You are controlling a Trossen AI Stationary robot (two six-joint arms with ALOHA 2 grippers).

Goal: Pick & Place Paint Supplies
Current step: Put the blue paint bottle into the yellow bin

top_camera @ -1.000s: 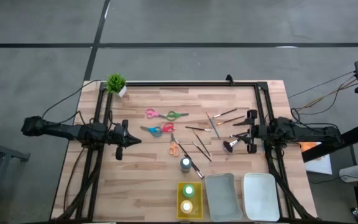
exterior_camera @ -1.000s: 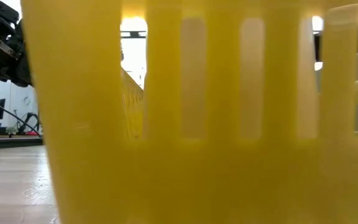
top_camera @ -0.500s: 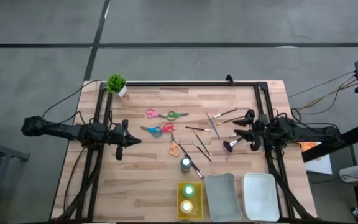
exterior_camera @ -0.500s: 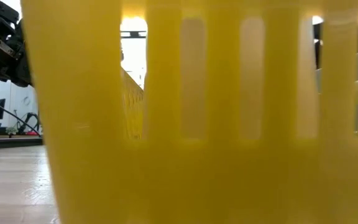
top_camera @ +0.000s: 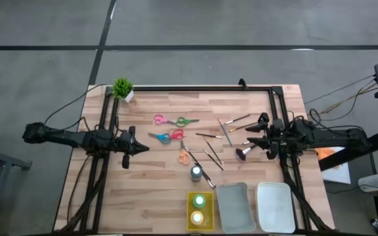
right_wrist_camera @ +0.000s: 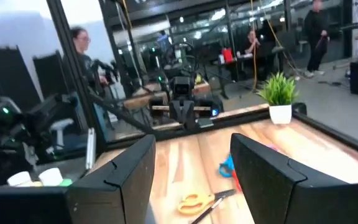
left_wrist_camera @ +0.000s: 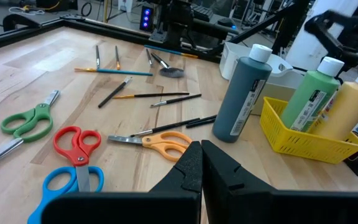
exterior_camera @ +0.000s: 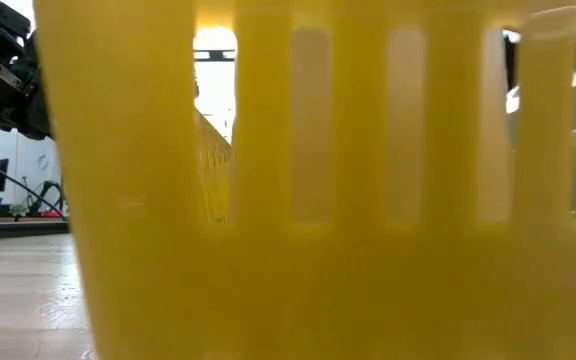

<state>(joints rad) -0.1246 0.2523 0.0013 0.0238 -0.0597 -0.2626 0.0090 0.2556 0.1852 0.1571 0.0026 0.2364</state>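
My left claw [top_camera: 140, 148] sits pinched shut at the table's [top_camera: 149, 190] left edge, holding nothing. Scissors [top_camera: 176, 121] and thin brushes [top_camera: 212, 156] lie scattered mid-table, grey bottle [top_camera: 195, 173] upright nearby. My right claw [top_camera: 253, 136] hangs wide, empty, above the stubby brush [top_camera: 243, 153].

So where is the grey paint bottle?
In the high view, the grey paint bottle stands on the table just behind the yellow tray, right of the orange scissors.

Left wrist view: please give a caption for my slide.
Shut left pincer faces scissors, brushes, grey bottle.
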